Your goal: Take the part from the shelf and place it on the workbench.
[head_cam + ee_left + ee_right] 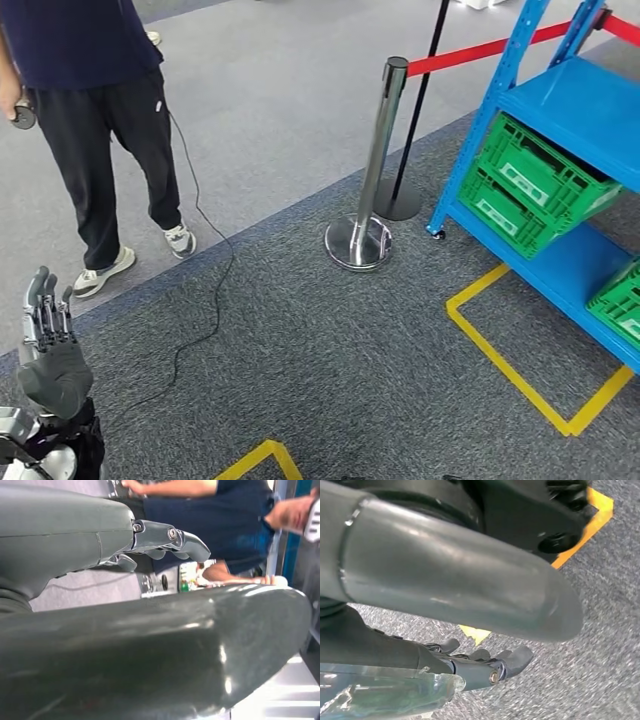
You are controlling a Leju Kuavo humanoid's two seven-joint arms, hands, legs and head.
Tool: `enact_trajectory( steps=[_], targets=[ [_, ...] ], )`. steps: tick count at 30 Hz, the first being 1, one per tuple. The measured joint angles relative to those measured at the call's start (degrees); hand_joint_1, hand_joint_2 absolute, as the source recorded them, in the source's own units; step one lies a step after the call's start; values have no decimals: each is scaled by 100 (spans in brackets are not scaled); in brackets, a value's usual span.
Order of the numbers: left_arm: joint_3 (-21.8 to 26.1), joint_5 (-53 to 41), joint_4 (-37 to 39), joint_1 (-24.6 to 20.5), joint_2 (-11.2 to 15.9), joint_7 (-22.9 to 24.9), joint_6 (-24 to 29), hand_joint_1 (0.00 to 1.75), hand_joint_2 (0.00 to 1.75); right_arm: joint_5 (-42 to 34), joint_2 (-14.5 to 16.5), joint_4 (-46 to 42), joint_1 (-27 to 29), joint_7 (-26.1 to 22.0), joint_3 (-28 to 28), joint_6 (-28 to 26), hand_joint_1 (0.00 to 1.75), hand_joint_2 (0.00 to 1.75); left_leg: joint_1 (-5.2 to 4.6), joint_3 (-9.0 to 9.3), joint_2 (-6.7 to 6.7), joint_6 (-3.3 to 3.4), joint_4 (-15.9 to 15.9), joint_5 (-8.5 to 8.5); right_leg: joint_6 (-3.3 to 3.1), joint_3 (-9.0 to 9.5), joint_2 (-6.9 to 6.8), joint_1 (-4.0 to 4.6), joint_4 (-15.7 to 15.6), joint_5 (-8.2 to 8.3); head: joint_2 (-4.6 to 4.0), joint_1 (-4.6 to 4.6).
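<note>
Beside the blue shelf (pixel 581 110) – stanchion (pixel 373 160), person (pixel 98 120), left hand (pixel 51 350) spread empty, right hand (pixel 478 665) unclear.

The blue shelf (pixel 573 110) stands at right, green crates (pixel 528 180) tilted on its tiers.

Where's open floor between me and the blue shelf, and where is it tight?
Bare carpet lies between the yellow floor outline and the trailing black cable, in front of the steel post. It is tight at the blue shelf, where green crates fill the lower tier, and by the person near the left robot hand.
</note>
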Motion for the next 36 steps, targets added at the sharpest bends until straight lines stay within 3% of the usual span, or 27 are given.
enact_trajectory(
  steps=[2,3,4,6,7,9,11,12,13,14,16,18,20,21,22,23,24,26,28,29,31,33,35,36],
  targets=[
    [16,-32,-21,0,2,0,80,0,0,-2,0,0,-5,-5,0,2,0,0,-46,50,256,-34,8,-47,-32,318,-276,11,-440,222,0,-3],
    [26,-52,-42,-4,3,0,131,0,0,-8,0,0,-13,-8,0,3,0,0,-61,72,315,-64,13,-66,-65,524,-369,23,-786,345,0,-8],
    [37,-72,-66,-8,4,0,177,0,0,-15,0,0,-20,-11,0,5,0,0,-73,84,357,-93,16,-77,-100,585,-417,37,-894,366,0,-11],
    [56,-70,-121,-19,5,0,254,0,0,-37,-2,-2,-27,-13,0,13,0,0,-66,101,445,-152,9,-90,-173,568,-312,56,-903,377,0,-13],
    [70,-53,-153,-26,7,0,286,0,0,-46,-3,-2,-24,-14,0,16,0,0,-50,102,417,-189,27,-116,-209,565,-254,52,-916,390,0,-15],
    [128,-14,-229,-32,10,0,328,0,0,-60,-4,-2,-27,-17,-1,19,0,0,-26,-22,198,-252,326,-323,-277,575,-132,24,-947,416,0,-33],
    [219,-8,-279,-24,22,0,364,0,0,-67,-4,-2,-35,-18,-2,19,0,0,-18,-375,-29,-282,1044,-677,-315,575,-2,7,-953,421,0,-58],
    [258,-23,-293,-17,30,0,382,0,0,-69,-4,-2,-36,-17,-2,17,0,0,-18,-560,-61,-289,1389,-797,-322,575,69,6,-953,421,0,-62],
    [291,-41,-307,-14,37,0,401,0,0,-70,-4,-2,-33,-17,-2,16,0,0,-18,-683,-72,-292,1586,-814,-324,577,144,4,-952,420,0,-65],
    [315,-57,-324,-12,41,0,413,0,0,-71,-4,-2,-28,-17,-2,15,0,0,-16,-707,-79,-290,1575,-714,-322,581,221,1,-952,420,0,-63],
    [343,-71,-361,-11,44,0,424,0,0,-73,-4,-2,-24,-17,-2,14,0,0,6,-471,-174,-291,993,-288,-296,591,382,-17,-949,425,0,-65],
    [356,-64,-391,-11,44,1,429,0,0,-73,-5,-2,-35,-15,-2,10,0,0,53,-168,-437,-294,303,-5,-231,568,531,-14,-923,426,0,-65],
    [360,-50,-405,-12,43,1,438,0,0,-75,-7,-2,-35,-12,-2,4,0,0,63,-73,-562,-250,63,12,-147,515,652,-17,-929,445,0,-70],
    [360,-46,-408,-15,43,1,441,0,0,-78,-7,-2,-23,-10,-3,2,0,0,60,-74,-507,-208,56,11,-109,486,709,-32,-952,461,0,-72],
    [360,-46,-408,-24,44,1,443,0,0,-81,-7,-2,-5,-10,-3,1,0,0,57,-71,-446,-163,45,20,-78,463,680,-39,-950,463,0,-75],
    [360,-46,-408,-30,43,1,441,0,0,-85,-7,-2,10,-9,-4,1,0,0,57,-64,-382,-119,36,29,-57,418,567,-37,-885,416,0,-62],
    [360,-45,-409,-28,42,1,441,0,0,-86,-7,-2,13,-9,-4,1,0,0,58,-59,-314,-81,26,33,-41,329,402,-29,-711,302,0,-47],
    [363,-45,-410,-11,41,0,441,0,0,-89,-7,-2,-4,-8,-4,2,0,0,32,-56,-165,-32,25,26,-20,0,82,-16,-12,-80,0,-20],
    [366,-43,-410,-2,43,0,456,0,0,-92,-6,-2,-15,-8,-5,10,0,0,2,-49,-5,-13,26,14,-8,-305,3,-16,643,-332,0,-20],
    [366,-41,-410,-3,43,0,465,0,0,-95,-6,-2,-11,-7,-5,14,0,0,-9,-41,67,-8,26,6,-11,-316,-7,-15,695,-302,0,-19],
    [366,-38,-410,-5,44,0,476,0,0,-96,-7,-2,-1,-6,-7,16,0,0,-23,-6,195,-14,27,-19,-36,14,-80,-7,126,19,0,-19],
    [367,-37,-410,-8,45,0,478,0,0,-96,-7,-2,-11,-7,-7,16,0,0,-52,39,302,-56,34,-56,-88,437,-279,26,-619,285,0,-23],
    [367,-37,-410,-13,45,0,479,0,0,-96,-7,-2,-27,-8,-7,16,0,0,-72,64,388,-114,37,-73,-144,579,-349,59,-875,344,0,-31],
    [367,-37,-410,-18,45,0,479,0,0,-96,-7,-2,-28,-8,-7,16,0,0,-66,71,433,-144,31,-72,-175,570,-286,65,-882,360,0,-33]
  ],
)
